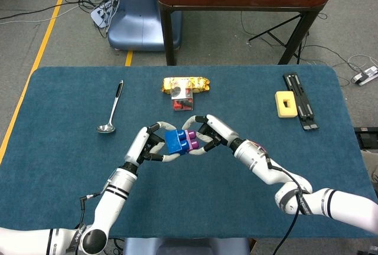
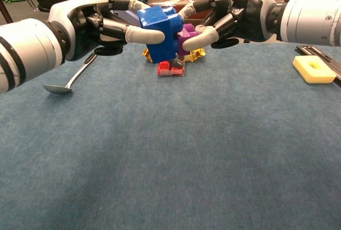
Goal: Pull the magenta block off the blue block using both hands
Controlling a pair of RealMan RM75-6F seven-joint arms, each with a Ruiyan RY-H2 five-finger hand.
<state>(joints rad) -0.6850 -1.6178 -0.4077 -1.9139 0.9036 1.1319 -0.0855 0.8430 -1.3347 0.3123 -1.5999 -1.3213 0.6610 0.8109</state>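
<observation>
Above the blue-clothed table (image 1: 65, 149), our left robot hand (image 2: 98, 22) grips the blue plastic block (image 2: 160, 27) while our right robot hand (image 2: 234, 19) pinches the magenta plastic block (image 2: 186, 37) joined beside it. We should pull straight apart, steadily.

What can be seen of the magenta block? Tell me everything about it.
The magenta block is a small studded toy brick, glossy like plastic, much of it hidden. It is held in the air above the blue table, its left side against the larger blue block, tilted with it. The right hand pinches it from the right; the left hand holds the blue block. Whether the two have begun to part cannot be told.
</observation>
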